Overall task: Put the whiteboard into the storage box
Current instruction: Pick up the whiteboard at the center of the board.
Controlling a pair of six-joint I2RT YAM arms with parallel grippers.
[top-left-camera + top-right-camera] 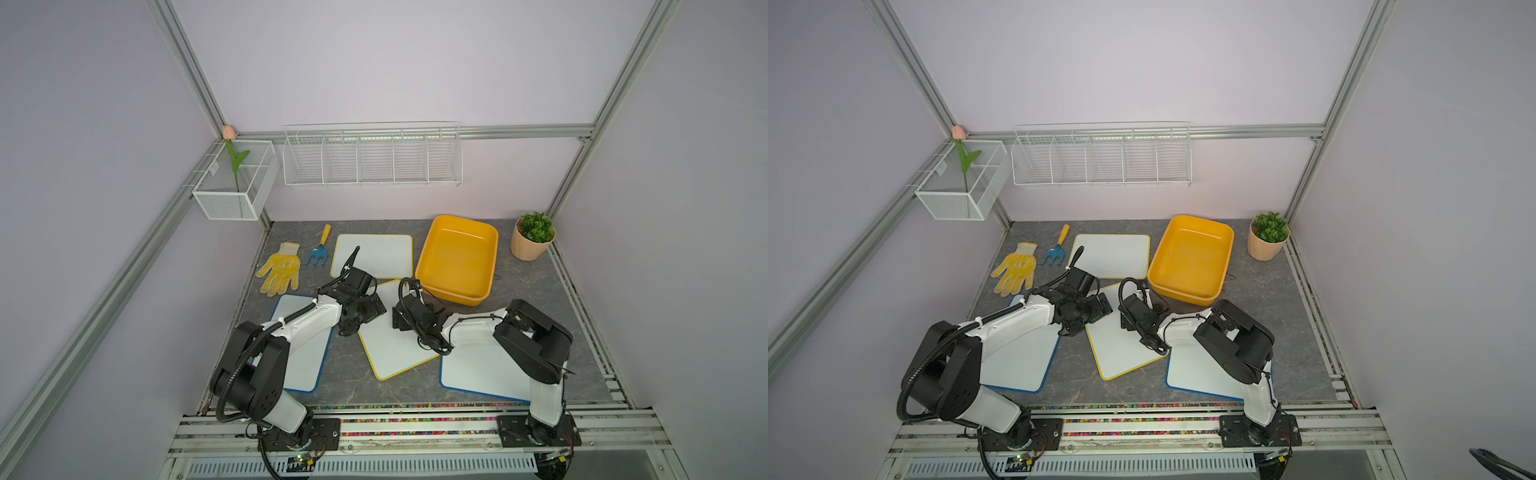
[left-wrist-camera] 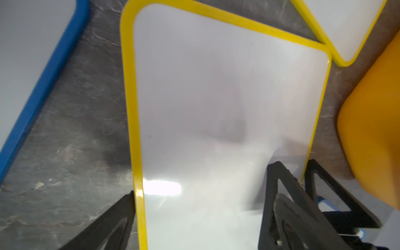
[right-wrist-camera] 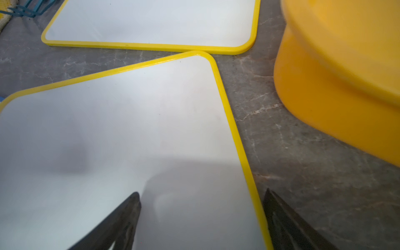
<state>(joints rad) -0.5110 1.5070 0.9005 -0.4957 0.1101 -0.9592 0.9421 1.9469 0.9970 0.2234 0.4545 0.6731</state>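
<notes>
Four whiteboards lie flat on the grey stone-patterned table (image 1: pixel 349 376): two with yellow frames and two with blue frames. None is in the storage box (image 1: pixel 457 262), the single yellow-orange tub standing empty toward the back right of the table.

The rear yellow-framed whiteboard (image 1: pixel 376 254) lies just left of the storage box. The tilted yellow-framed whiteboard (image 1: pixel 390 349) lies mid-table. In the right wrist view its far corner comes right up to the rear one's edge, but I cannot tell whether they touch. The left blue-framed whiteboard (image 1: pixel 305 365) is partly hidden by the left arm. The right blue-framed whiteboard (image 1: pixel 478 370) is partly hidden by the right arm.

Both arms reach over the tilted yellow-framed whiteboard. The left gripper (image 2: pixel 203 178) has its fingers spread wide, one at the yellow frame and the other above the white surface, and it holds nothing. The right gripper (image 3: pixel 202 192) is spread wide too. It straddles the frame, with one finger over the white surface and one over bare table, and it holds nothing.

At the back left of the table lie one yellow work glove (image 1: pixel 280 270) and one small blue garden fork (image 1: pixel 319 249) with a yellow handle. One potted plant (image 1: pixel 534 235) stands in the back right corner. On the walls hang one white mesh basket (image 1: pixel 224 205), holding one artificial tulip (image 1: pixel 235 158), and one long white wire rack (image 1: pixel 372 160).
</notes>
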